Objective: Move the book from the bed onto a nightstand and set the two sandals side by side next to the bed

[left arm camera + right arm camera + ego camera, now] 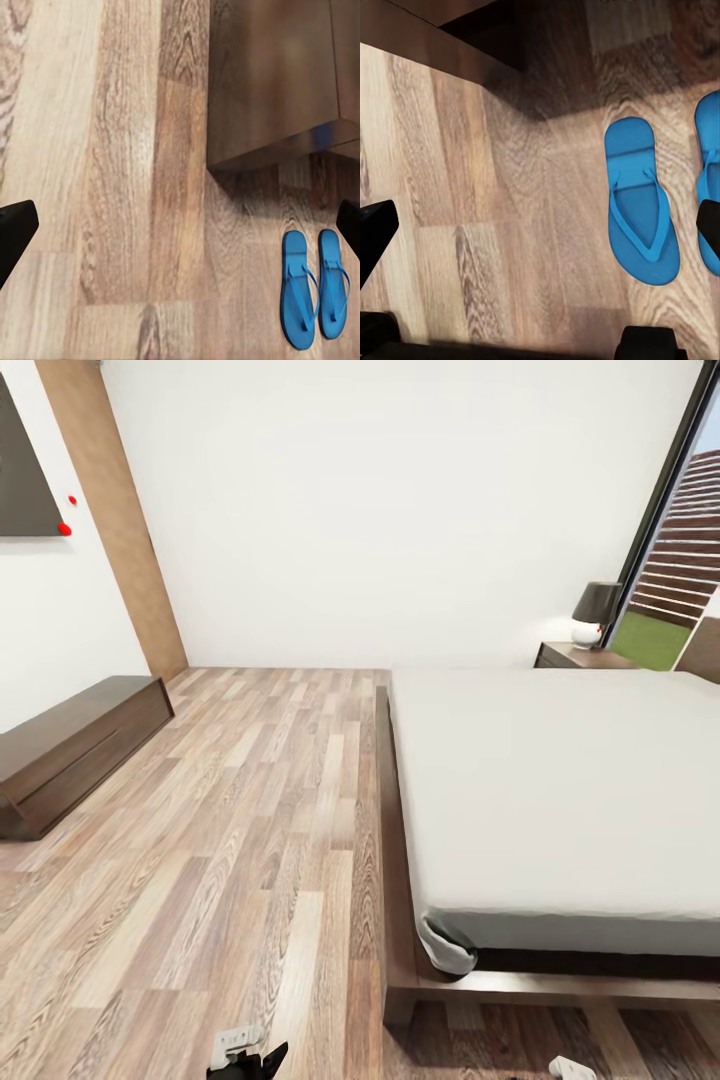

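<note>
Two bright blue sandals lie side by side on the wood-plank floor beside the corner of the bed's dark frame (274, 75). One sandal (300, 289) and its mate (332, 281) are flat, toes away from the frame. My left gripper (180, 225) hovers above the floor, open and holding nothing. The right gripper (540, 225) is open too, with one sandal (639, 199) and the other sandal (711, 172) below it. The bed (560, 790) has a bare pale mattress. A nightstand (580, 655) stands by its far side. The book is out of view.
A lamp (595, 615) sits on the nightstand, by a tall black-framed window (680, 550). A long low dark cabinet (70, 750) lines the left wall near a brown door (115, 520). Wood floor (260, 810) runs between the cabinet and the bed.
</note>
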`<state>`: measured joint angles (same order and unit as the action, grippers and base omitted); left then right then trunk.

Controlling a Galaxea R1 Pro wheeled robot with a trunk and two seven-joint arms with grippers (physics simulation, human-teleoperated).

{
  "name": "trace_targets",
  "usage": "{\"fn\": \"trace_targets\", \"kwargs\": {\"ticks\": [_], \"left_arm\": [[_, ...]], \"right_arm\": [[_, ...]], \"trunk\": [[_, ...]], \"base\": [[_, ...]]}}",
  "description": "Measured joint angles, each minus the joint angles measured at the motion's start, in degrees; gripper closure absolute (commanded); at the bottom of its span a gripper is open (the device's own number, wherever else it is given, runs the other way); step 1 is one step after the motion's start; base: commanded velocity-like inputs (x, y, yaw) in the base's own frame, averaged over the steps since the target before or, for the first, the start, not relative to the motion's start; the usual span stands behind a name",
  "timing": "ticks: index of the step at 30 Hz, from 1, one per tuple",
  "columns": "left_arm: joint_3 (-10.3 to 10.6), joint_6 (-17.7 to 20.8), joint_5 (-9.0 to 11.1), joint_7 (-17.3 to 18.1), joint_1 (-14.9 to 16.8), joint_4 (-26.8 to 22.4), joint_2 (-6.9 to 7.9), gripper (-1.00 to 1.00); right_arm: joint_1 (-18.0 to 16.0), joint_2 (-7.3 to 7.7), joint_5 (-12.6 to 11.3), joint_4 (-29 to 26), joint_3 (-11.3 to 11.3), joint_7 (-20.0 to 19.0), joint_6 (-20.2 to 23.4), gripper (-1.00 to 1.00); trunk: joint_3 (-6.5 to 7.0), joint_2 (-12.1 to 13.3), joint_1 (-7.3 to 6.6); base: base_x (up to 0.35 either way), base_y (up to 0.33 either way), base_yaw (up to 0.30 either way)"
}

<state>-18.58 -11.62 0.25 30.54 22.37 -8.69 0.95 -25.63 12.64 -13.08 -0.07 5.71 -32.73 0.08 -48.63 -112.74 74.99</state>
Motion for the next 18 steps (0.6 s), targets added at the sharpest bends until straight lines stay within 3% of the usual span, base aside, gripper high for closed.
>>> {"fn": "trace_targets", "kwargs": {"ticks": [18], "left_arm": [[0.0, 0.0, 0.0, 0.0, 0.0, 0.0, -0.02, -1.00]], "right_arm": [[0.0, 0.00, 0.0, 0.1, 0.0, -0.1, 0.0, -1.00]], "trunk": [[1.51, 0.0, -0.01]], "base": [[-0.006, 0.000, 0.000]]}}
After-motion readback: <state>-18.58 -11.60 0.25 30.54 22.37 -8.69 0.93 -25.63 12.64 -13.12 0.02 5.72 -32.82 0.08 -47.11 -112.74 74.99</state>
